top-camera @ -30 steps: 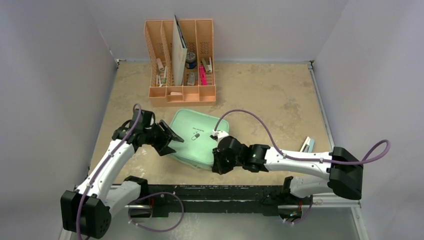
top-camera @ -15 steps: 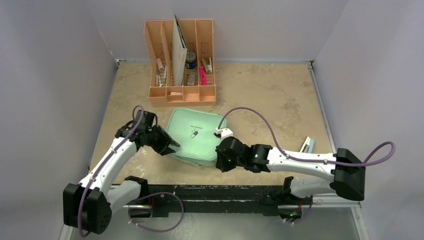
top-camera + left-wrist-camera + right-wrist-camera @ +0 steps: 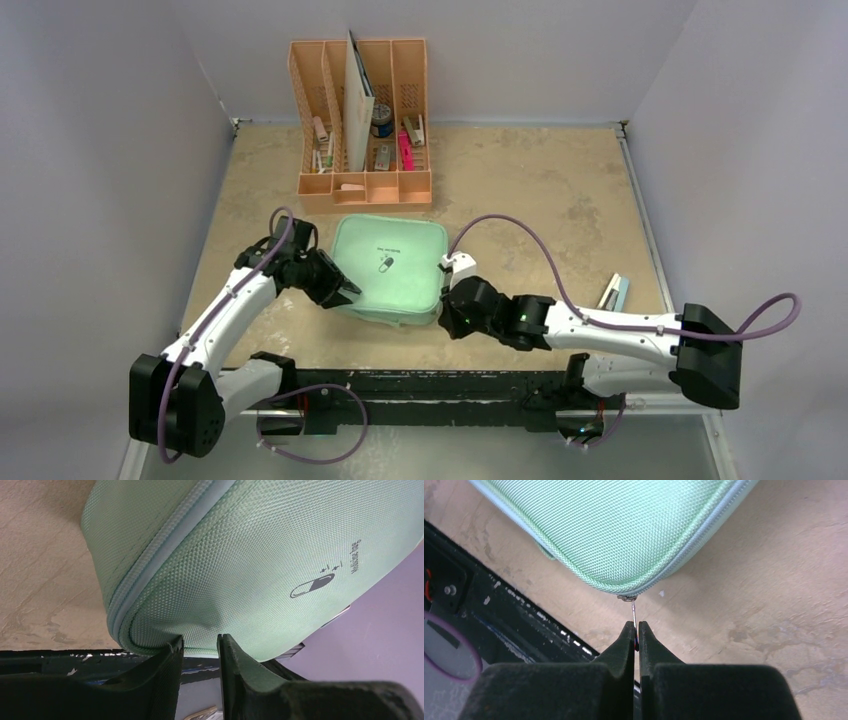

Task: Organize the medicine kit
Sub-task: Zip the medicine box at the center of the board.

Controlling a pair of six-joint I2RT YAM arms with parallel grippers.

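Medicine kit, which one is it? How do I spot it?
On the tan table, look in front of the peach-orange organizer at the back. The medicine kit lies flat there. Unlike the slotted organizer, it is a mint-green zipped case with a small pill picture on top.

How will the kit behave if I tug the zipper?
Probably soft: the kit puckers where the left gripper pinches its edge. Likely light, being a flat fabric case, so it may slide when the right gripper tugs the zip pull.

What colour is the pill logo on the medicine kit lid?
Dark grey; the pill logo shows best in the left wrist view.
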